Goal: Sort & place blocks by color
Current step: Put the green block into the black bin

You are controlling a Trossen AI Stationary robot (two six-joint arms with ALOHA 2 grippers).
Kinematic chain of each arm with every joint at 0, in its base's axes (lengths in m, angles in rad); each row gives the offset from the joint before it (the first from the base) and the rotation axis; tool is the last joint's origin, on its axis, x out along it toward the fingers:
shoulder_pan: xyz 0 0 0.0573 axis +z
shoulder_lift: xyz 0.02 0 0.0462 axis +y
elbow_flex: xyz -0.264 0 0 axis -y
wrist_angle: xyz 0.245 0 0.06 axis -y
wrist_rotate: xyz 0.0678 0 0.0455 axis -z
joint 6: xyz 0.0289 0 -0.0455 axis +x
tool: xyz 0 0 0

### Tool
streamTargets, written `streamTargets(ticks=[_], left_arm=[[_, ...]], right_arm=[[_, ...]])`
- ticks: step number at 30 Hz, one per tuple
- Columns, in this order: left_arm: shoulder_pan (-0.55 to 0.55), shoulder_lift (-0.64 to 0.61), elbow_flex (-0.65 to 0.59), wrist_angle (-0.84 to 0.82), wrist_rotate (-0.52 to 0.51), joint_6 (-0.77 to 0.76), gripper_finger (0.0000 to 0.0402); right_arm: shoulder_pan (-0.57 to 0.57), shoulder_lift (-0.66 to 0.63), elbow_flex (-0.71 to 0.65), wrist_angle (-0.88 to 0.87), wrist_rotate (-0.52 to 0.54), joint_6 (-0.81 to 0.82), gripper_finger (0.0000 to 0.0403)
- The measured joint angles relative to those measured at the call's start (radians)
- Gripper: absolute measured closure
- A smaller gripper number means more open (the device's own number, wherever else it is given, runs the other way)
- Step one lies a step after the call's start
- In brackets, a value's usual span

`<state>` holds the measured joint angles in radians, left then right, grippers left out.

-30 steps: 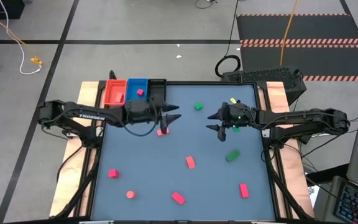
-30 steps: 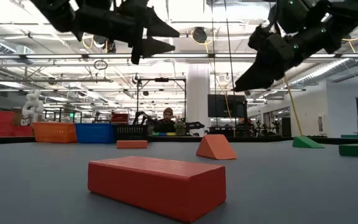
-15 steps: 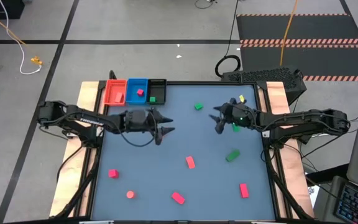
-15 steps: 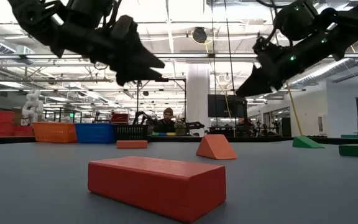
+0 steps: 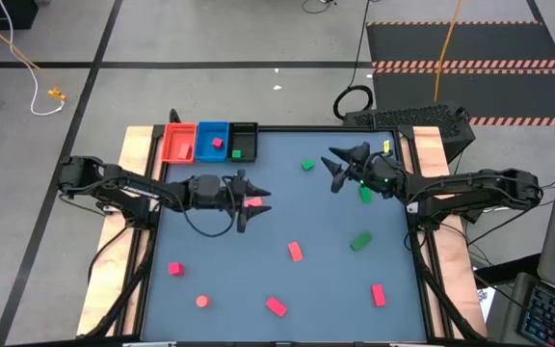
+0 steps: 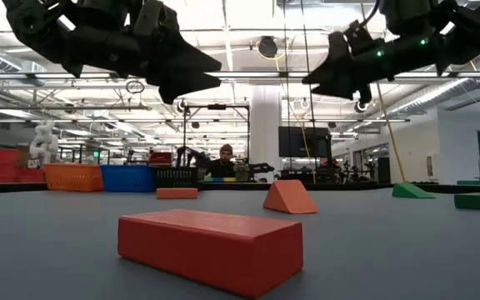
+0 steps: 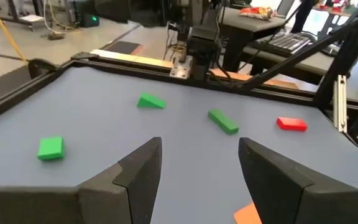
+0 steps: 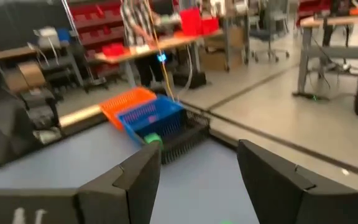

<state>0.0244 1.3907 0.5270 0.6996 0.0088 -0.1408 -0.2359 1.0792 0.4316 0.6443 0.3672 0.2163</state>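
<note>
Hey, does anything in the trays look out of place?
Yes. A pink-red block sits in the blue tray, while the red tray beside it holds a red block. The black tray holds a green block.

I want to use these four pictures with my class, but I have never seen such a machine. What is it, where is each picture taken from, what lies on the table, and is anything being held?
It is a robot with two dark arms. One picture looks straight down, one looks level along the tabletop, and two come from cameras on the wrists. The left claw and right claw hang open above the table, holding nothing. Small red blocks and green blocks lie scattered. In a far corner stand a red tray, a blue tray and a black tray.
</note>
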Motion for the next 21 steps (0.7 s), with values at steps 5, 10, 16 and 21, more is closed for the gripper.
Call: streamTargets(ticks=[5,10,16,21], left_arm=[[-0.003,-0.023,0.000,-0.021,0.018,-0.011,0.0185],[-0.003,-0.081,0.000,-0.099,0.027,0.001,0.0185],[-0.012,-0.152,0.001,-0.150,0.027,0.006,0.0185],[-0.033,-0.177,0.001,-0.172,0.028,0.014,0.0185]], right_arm=[[0.018,0.009,0.000,-0.082,-0.090,0.040,0.0195],[0.109,0.010,0.000,-0.303,-0.139,0.082,0.0195],[0.255,0.010,0.000,-0.328,-0.245,0.133,0.0195],[0.384,0.009,0.003,-0.390,-0.318,0.124,0.0195]])
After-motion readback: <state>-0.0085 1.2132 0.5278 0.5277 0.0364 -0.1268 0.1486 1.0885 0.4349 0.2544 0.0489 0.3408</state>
